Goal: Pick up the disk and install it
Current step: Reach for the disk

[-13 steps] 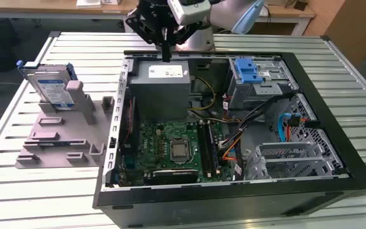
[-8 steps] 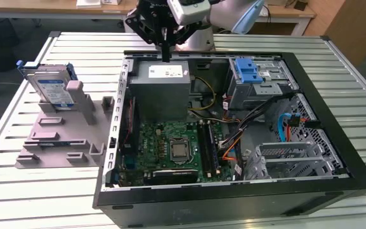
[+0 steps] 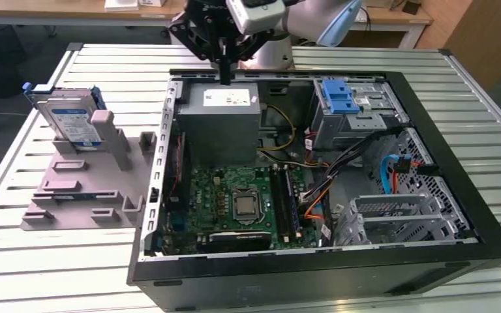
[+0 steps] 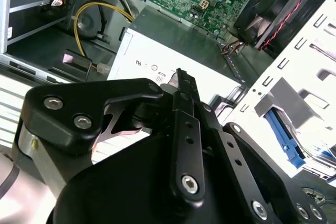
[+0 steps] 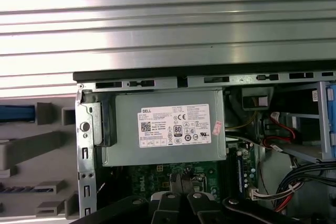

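The disk (image 3: pixel 68 120), silver with a white-and-blue label and a blue frame, stands upright in the grey slotted stand (image 3: pixel 85 189) at the exterior view's left, outside the computer case. My gripper (image 3: pixel 224 73) hangs over the back edge of the open case, just above the grey power supply (image 3: pixel 220 107), well to the right of the disk. Its black fingers (image 5: pixel 181 182) are together with nothing between them. In the first wrist view the power supply (image 5: pixel 168 127) lies straight below the gripper, and a blue edge (image 5: pixel 16 113) of the disk shows on the stand.
The open case (image 3: pixel 459 215) holds a green motherboard (image 3: pixel 233 199), bundled cables (image 3: pixel 355 163) and a metal drive bay with a blue latch (image 3: pixel 342 98) at the back right. Everything rests on a slatted metal table (image 3: pixel 59 274).
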`<state>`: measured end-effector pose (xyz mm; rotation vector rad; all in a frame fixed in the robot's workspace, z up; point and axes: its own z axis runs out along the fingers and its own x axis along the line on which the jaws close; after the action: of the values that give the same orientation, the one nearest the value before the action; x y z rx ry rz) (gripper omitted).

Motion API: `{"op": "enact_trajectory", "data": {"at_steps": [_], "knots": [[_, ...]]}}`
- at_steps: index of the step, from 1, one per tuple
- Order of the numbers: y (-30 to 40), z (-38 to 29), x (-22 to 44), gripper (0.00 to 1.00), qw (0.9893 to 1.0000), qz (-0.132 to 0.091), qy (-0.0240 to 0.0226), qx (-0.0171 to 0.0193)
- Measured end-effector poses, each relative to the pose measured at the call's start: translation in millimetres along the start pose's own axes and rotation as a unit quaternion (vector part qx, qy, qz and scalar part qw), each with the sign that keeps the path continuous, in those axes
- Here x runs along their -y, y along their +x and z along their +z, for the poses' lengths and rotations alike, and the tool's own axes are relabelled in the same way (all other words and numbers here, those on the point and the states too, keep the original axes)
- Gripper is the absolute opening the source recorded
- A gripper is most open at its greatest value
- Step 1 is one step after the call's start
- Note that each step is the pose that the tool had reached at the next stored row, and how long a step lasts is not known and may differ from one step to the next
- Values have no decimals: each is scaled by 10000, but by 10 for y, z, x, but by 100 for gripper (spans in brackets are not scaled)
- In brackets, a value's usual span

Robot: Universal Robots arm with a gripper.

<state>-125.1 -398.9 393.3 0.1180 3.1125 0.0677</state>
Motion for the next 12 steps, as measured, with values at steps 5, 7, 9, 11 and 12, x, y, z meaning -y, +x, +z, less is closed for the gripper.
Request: {"op": "enact_trajectory", "data": {"at_steps": [5, 7, 9, 11, 12], "knots": [[39, 0, 3, 11, 10000, 0, 0, 0], [54, -1, 4, 11, 10000, 0, 0, 0], [66, -1, 5, 11, 10000, 0, 0, 0], [76, 0, 6, 11, 10000, 0, 0, 0], [83, -1, 6, 11, 10000, 0, 0, 0]]}}
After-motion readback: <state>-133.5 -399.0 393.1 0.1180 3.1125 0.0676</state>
